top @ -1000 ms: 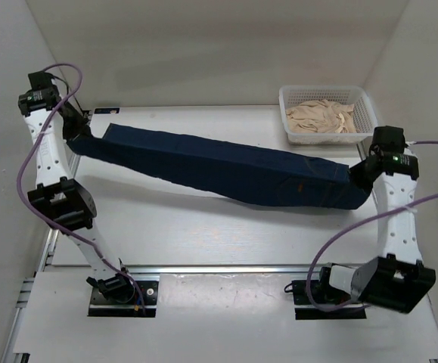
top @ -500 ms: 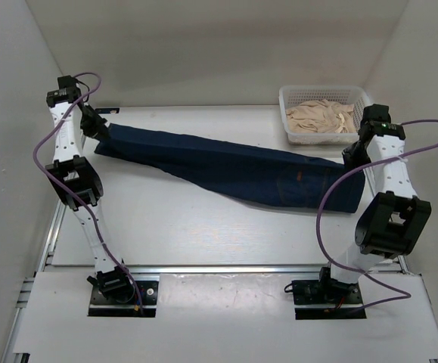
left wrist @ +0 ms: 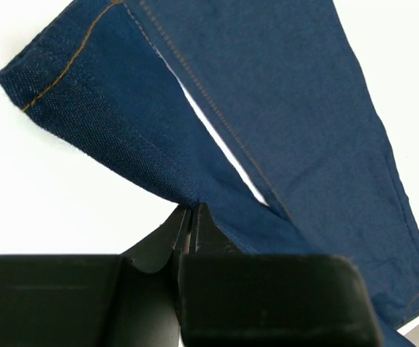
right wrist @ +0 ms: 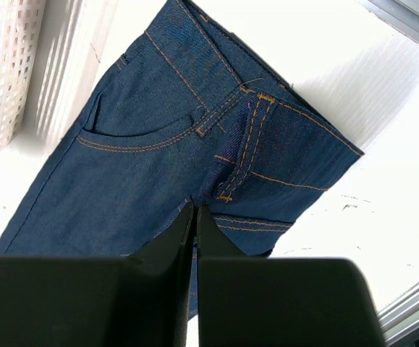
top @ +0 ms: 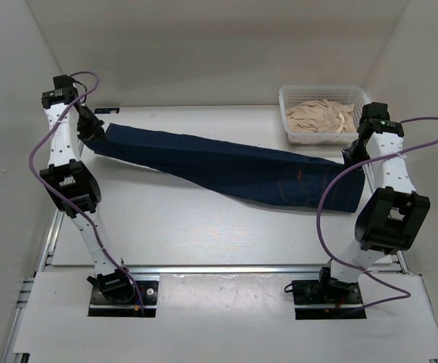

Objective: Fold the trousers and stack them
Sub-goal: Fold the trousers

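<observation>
Trousers (top: pixel 226 170) carried rearward, white table (top: pixel 203 234), white walls (top: pixel 203 45)

A white table (top: pixel 203 227) stands boxed in by plain white panels: a back wall (top: pixel 219 53), a left wall (top: pixel 3 166) and a right wall (top: pixel 430 83). An aluminium rail (top: pixel 226 268) crosses the table near its front edge. The light is soft and even.

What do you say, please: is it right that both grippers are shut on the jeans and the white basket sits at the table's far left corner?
Not quite: the top external view shows the white basket at the far right corner of the table. The left gripper and right gripper are shut on the jeans.
</observation>
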You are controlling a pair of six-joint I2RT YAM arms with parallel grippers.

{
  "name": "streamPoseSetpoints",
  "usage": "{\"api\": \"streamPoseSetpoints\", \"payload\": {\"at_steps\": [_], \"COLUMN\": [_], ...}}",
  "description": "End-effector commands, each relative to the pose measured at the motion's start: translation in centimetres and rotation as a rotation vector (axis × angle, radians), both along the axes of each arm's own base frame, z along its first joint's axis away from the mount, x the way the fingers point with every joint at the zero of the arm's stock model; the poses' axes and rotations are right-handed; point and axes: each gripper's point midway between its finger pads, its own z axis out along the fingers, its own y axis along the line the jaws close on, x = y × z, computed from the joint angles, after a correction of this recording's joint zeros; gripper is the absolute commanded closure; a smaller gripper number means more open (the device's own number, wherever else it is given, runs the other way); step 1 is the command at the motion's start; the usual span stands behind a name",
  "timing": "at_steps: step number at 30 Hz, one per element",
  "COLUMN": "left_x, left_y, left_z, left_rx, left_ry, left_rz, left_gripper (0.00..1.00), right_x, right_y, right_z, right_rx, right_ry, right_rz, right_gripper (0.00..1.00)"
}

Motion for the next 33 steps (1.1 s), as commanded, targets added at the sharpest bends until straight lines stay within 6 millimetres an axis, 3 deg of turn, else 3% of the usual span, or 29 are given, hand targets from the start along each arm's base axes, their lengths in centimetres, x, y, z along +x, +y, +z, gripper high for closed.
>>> {"api": "streamPoseSetpoints", "payload": {"at_steps": [1,4,6,11,14,15,22,26,33], "left_x": [-1.6,-1.9,-1.0,3.0,4.8,5.3,8.6,10.1,13.4], "left_y": [10.4,10.9,10.9,10.7,10.4,10.5,9.7,9.0,7.0], "left_z": [5.1,4.3,3.4,0.8,0.3,-0.9,-3.3,-2.6,-3.2], "left_rx": [0.324,0.319,0.301,0.267,0.247,0.236,0.162,0.136,0.048], "left_ry": [-0.109,-0.090,-0.090,-0.107,-0.136,-0.123,-0.184,-0.242,-0.327], "left_rz": [0.209,0.217,0.206,0.175,0.164,0.173,0.167,0.179,0.161], "left_gripper": [0.90,0.90,0.90,0.90,0.90,0.90,0.90,0.90,0.90], "right_x": [-0.9,-0.7,-0.7,0.5,1.4,1.4,3.3,4.4,5.6], "right_y": [-7.3,-7.4,-7.4,-7.7,-7.7,-7.7,-8.2,-8.4,-8.6], "right_z": [2.6,2.7,2.3,1.7,1.3,0.9,-0.5,-0.8,-2.3], "right_rx": [-0.289,-0.291,-0.289,-0.287,-0.275,-0.273,-0.263,-0.260,-0.243], "right_ry": [-0.003,-0.012,-0.003,0.010,0.010,0.019,0.034,0.030,0.041], "right_rz": [-0.144,-0.145,-0.144,-0.142,-0.145,-0.143,-0.157,-0.165,-0.194], "right_gripper": [1.00,1.00,1.00,1.00,1.00,1.00,1.00,1.00,1.00]}}
